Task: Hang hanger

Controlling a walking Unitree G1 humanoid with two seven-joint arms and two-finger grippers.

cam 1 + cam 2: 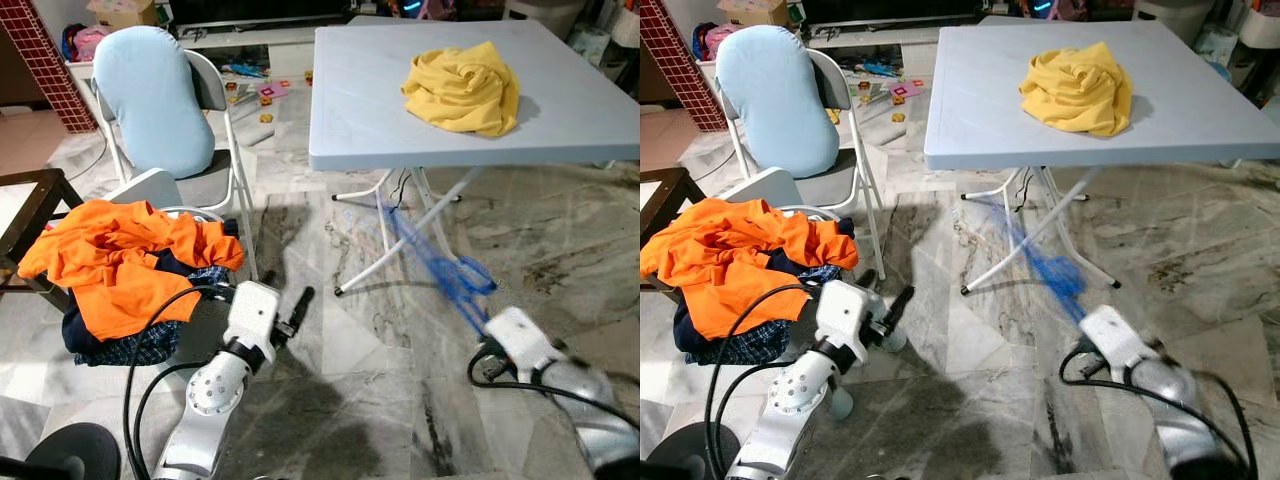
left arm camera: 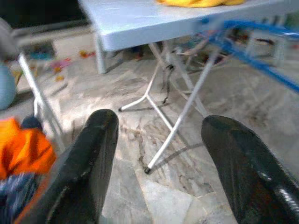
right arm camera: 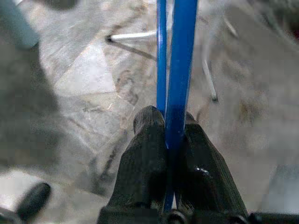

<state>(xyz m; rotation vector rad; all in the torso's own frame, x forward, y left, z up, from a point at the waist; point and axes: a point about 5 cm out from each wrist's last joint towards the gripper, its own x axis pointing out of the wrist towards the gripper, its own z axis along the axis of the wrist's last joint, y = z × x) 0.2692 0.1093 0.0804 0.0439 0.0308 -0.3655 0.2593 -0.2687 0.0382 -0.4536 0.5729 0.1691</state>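
- We've got the blue hanger (image 3: pixel 177 70) pinched in our right gripper (image 3: pixel 167 126), jaws clamped tight on one of its thin bars, high over the marble floor (image 1: pixel 560 230) just in front of the desk (image 1: pixel 360 110).
- It's blurred in the head views, so we can't tell exactly which part we're holding. It looks like one of the bars rather than the hook.
- Our guess is thin plastic: very light, fairly stiff but a bit springy, and smooth enough to twist in a narrow pinch. It probably snaps if levered hard against a rail.
- Holding near the middle of a bar seems fine, as long as the hook end stays free.
- The left gripper (image 2: pixel 159 135) is high on the near left with its jaws wide apart, holding nothing, beside the pile of orange clothes (image 1: pixel 120 250).
- A yellow shirt (image 1: pixel 465 88) sits on the desk, well apart from the hanger.
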